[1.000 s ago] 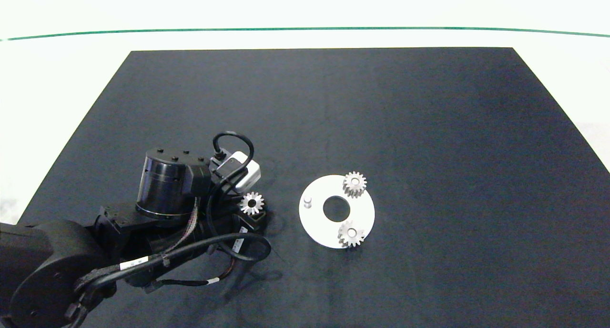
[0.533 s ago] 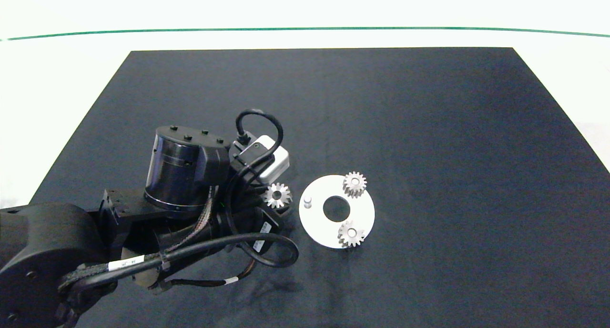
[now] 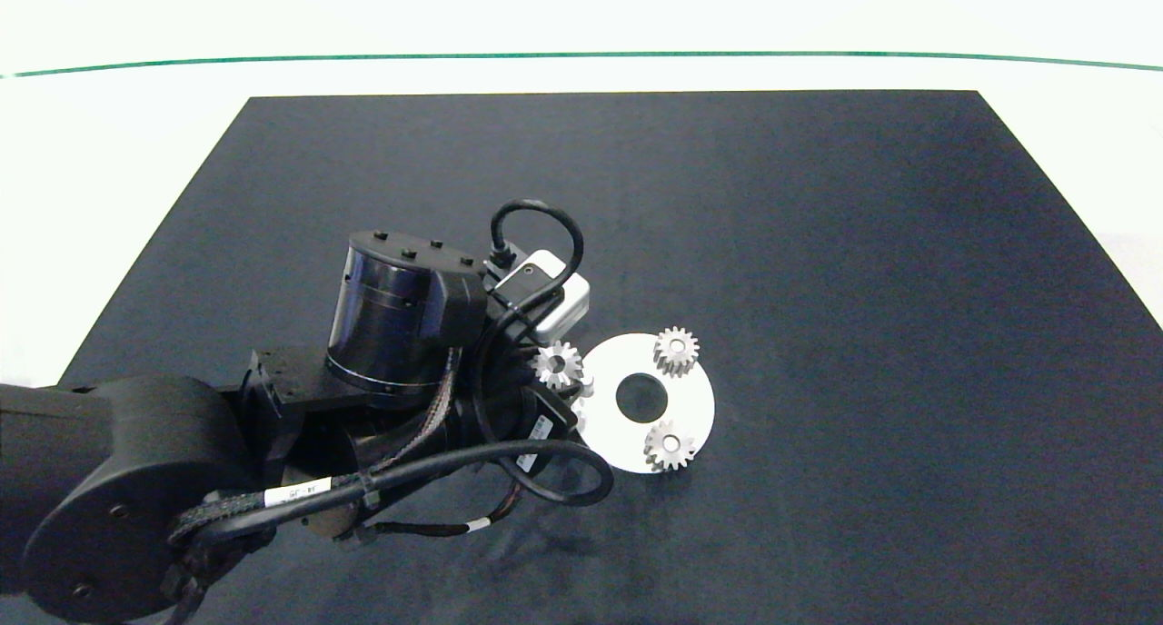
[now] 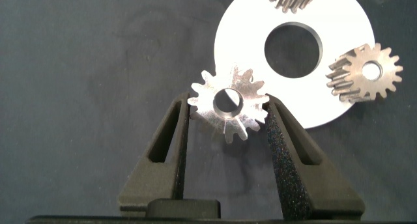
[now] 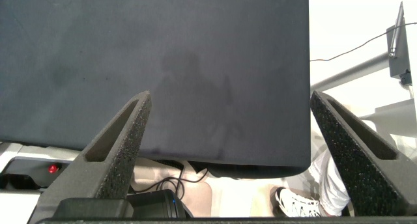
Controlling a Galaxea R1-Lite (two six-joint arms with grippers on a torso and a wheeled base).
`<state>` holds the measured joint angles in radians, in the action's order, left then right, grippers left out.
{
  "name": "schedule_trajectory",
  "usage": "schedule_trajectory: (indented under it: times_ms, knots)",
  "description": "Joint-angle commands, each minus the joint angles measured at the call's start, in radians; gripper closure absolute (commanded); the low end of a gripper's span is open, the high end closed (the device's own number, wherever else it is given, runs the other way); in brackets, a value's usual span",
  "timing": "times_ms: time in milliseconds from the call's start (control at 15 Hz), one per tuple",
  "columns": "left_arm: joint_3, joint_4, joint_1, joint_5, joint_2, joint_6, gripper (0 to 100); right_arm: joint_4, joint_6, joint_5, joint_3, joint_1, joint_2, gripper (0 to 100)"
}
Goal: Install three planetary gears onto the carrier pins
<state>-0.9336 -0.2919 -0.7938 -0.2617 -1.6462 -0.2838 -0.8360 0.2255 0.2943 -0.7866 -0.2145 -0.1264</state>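
Gripping the third planetary gear (image 4: 229,104) flat between two foam-padded fingers (image 4: 287,146), left hand (image 3: 556,371) poised at the near-left rim of the white carrier disc (image 3: 690,405), just beside the one bare carrier pin (image 3: 587,388). Held by opposite teeth with the bore facing up and unobstructed, likely so the hole can be lined up over the stud and lowered straight down. Seen from the wrist, bore sitting across the disc edge, part over white disc and part over dark mat, so not yet centred on the pin; pin itself hidden under the gear and fingers there.

Seated already on their pins: far gear (image 3: 676,350) and near gear (image 3: 670,445), both lying flat on the disc on either side of the large centre hole (image 3: 641,397). Disc resting on the dark mat (image 3: 818,243) covering the tabletop.

Right hand (image 5: 228,159) spread wide open, holding nothing, parked off beyond the mat's edge, out of the head view; a person's shoe (image 5: 296,203) showing below it.

Small white labels on the left arm's cables (image 3: 295,493), print too small to read; no brand legible.
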Motion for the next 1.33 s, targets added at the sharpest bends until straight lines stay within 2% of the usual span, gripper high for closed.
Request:
schedule_trajectory:
  times_ms: [67,333,467,867,1333]
  knots:
    - [-0.011,-0.004,-0.004,-0.013,-0.026,-0.003,100,-0.005,0.001,0.002,0.001,0.000,-0.002,0]
    - [-0.025,-0.035,-0.035,-0.030,-0.078,0.000,100,-0.003,0.001,0.003,0.000,0.000,0.001,0]
    - [-0.040,-0.061,-0.048,-0.031,-0.104,-0.001,100,-0.005,0.001,0.003,-0.002,0.000,0.002,0]
    - [-0.044,-0.055,-0.047,-0.034,-0.112,-0.003,100,-0.005,0.001,0.003,-0.002,0.000,0.002,0]
    - [-0.047,-0.059,-0.033,-0.039,-0.115,-0.020,100,-0.005,0.001,0.003,-0.002,0.000,0.004,0]
